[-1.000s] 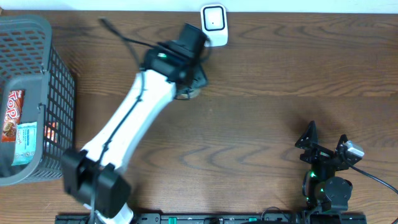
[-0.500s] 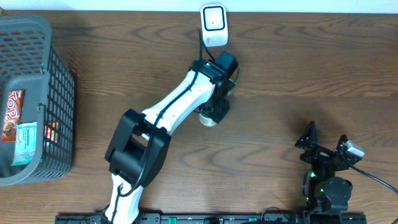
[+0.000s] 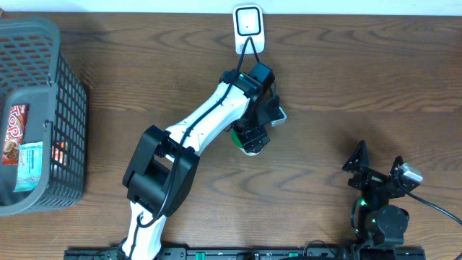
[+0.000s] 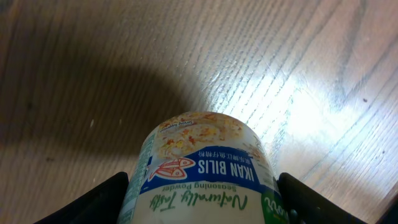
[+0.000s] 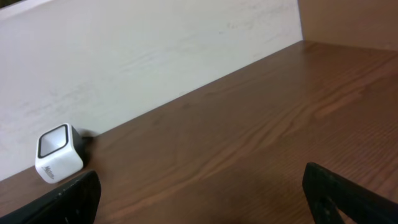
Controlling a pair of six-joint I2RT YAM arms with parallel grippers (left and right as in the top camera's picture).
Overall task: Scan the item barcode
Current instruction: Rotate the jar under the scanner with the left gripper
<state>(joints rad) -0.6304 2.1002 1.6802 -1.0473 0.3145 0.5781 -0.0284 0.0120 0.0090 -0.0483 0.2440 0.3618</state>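
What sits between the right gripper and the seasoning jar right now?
Nothing: the overhead view shows only bare wooden table between the right gripper and the seasoning jar.

A dark brown wooden table (image 3: pixel 361 87) is spreading across the whole scene, its grain running in long wavy bands. A plain off-white wall (image 5: pixel 124 56) is rising straight from its far edge. Overhead light is bouncing off the wood in a pale glare (image 4: pixel 311 106), while a soft shadow (image 4: pixel 81 106) is darkening the boards beside it.
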